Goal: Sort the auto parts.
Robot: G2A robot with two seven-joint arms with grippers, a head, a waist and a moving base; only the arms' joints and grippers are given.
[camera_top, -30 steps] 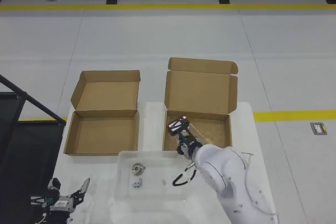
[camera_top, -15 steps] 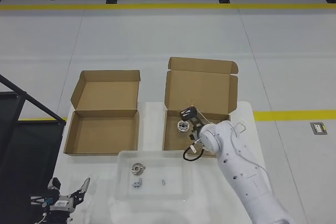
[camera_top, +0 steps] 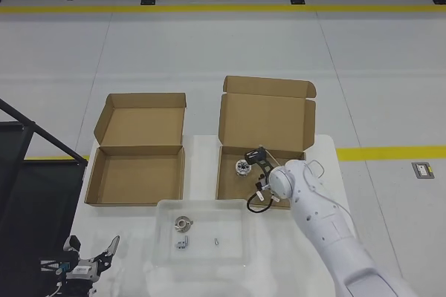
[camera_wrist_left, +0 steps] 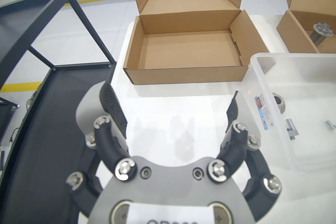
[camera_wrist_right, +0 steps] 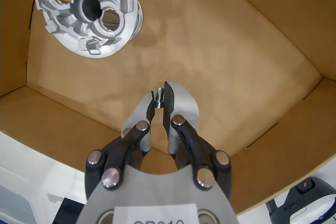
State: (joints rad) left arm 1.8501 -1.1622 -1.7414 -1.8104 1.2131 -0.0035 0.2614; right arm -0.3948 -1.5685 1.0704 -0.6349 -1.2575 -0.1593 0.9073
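Observation:
My right gripper (camera_wrist_right: 158,97) hangs over the floor of the right cardboard box (camera_top: 291,182), shut on a small silver bolt (camera_wrist_right: 159,98). A round silver toothed hub (camera_wrist_right: 88,3) stands in that box beside it, also the hub (camera_top: 241,166) in the top view. My right gripper (camera_top: 257,158) sits just right of the hub there. My left gripper (camera_wrist_left: 173,107) is open and holds nothing, high over the table's near left, in front of the left cardboard box (camera_wrist_left: 183,72). The clear bin (camera_top: 163,256) holds a metal ring (camera_top: 183,222), a small bracket (camera_top: 181,243) and a small bolt (camera_top: 217,240).
The left cardboard box (camera_top: 97,178) has nothing inside, its lid standing open. A black metal rack (camera_wrist_left: 52,83) stands along the table's left side. White tabletop (camera_wrist_left: 162,114) lies between my left gripper and the boxes.
My right arm has carried the bolt from above the box's near-left corner further into the right box, ending just right of the hub. The left arm has not moved.

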